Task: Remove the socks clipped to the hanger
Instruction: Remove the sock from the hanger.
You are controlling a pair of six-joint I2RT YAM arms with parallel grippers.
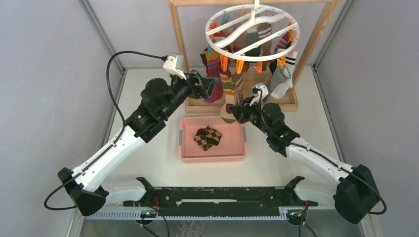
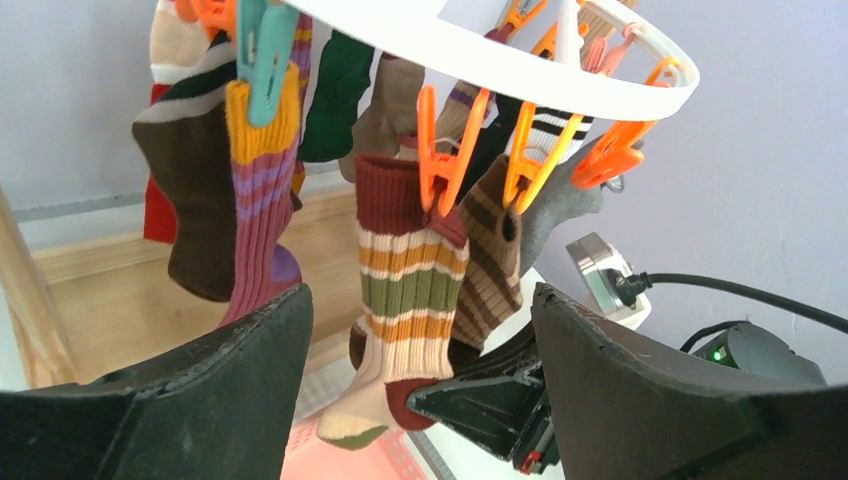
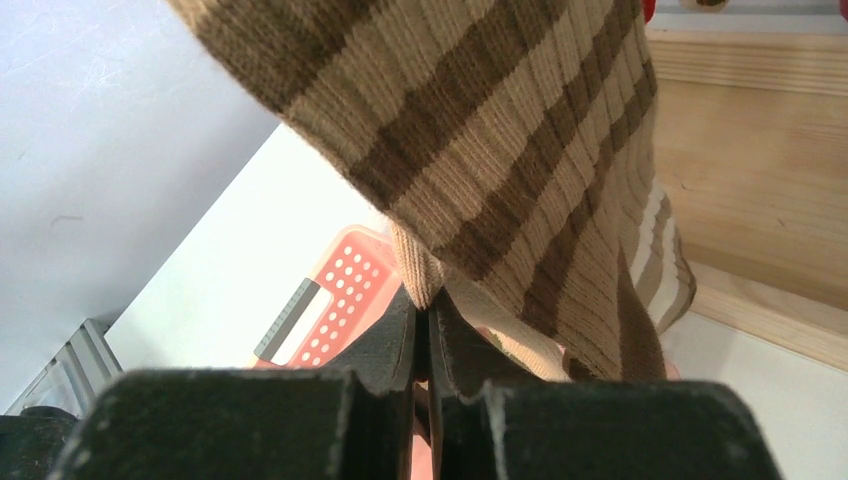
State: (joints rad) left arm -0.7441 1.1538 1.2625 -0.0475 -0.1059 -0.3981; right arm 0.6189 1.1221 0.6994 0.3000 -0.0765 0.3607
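One hanger [image 1: 252, 58] hangs at twelve o'clock in the top view. The socks [image 1: 279, 79] clipped under it overlap too much for a sure count. Two arms are up there! The right gripper [image 1: 237, 111], at one o'clock from the single pink basket [image 1: 212, 158], is clenched on the toe end of one striped sock [image 1: 228, 94]. The left gripper [image 1: 207, 85], at eleven o'clock from the basket, is spread wide beside the bunch, grasping nothing. One argyle sock [image 1: 207, 138] lies in the basket.
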